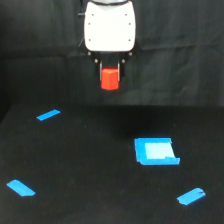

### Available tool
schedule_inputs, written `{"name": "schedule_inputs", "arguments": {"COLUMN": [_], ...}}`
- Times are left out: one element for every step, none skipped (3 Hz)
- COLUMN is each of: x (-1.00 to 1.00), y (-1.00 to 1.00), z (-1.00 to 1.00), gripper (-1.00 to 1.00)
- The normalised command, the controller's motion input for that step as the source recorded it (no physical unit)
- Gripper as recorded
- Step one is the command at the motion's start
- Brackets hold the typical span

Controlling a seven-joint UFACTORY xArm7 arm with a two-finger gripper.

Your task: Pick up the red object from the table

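Observation:
The red object [110,79] is a small red-orange block, and it hangs in the air well above the black table [90,165]. My gripper [110,75] is shut on it from above, below the white arm housing [110,27] at the top middle of the exterior view. Dark fingers [101,67] flank the block's upper sides. Its lower half shows clear beneath them.
A flat blue square pad [155,151] lies on the table toward the exterior view's right. Blue tape strips sit at the back left [48,115], front left [21,188] and front right [191,196]. A black curtain [185,50] closes off the back.

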Motion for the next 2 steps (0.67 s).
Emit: {"name": "schedule_inputs", "arguments": {"x": [-0.06, -0.07], "y": [-0.1, -0.08], "z": [0.13, 0.1], "gripper": [-0.99, -0.99]}}
